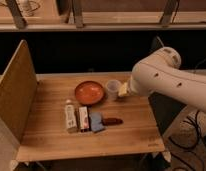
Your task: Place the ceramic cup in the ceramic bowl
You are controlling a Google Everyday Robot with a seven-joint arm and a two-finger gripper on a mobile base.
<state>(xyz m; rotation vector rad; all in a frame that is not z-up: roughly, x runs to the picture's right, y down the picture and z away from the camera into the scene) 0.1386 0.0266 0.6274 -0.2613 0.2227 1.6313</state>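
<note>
The ceramic cup [112, 89] is small and pale. It stands upright on the wooden table, just right of the ceramic bowl [89, 92], a shallow red-orange dish. My gripper [123, 90] shows as a pale tip at the end of the big white arm [166, 77], high above the table. Most of the gripper is hidden behind the arm.
In front of the bowl lie a white bottle [70, 118], a red-and-white box [83, 119], a blue item [96, 122] and a dark red object [112, 121]. A wooden side panel [16, 90] stands at the left. Cables [193, 142] hang at the right.
</note>
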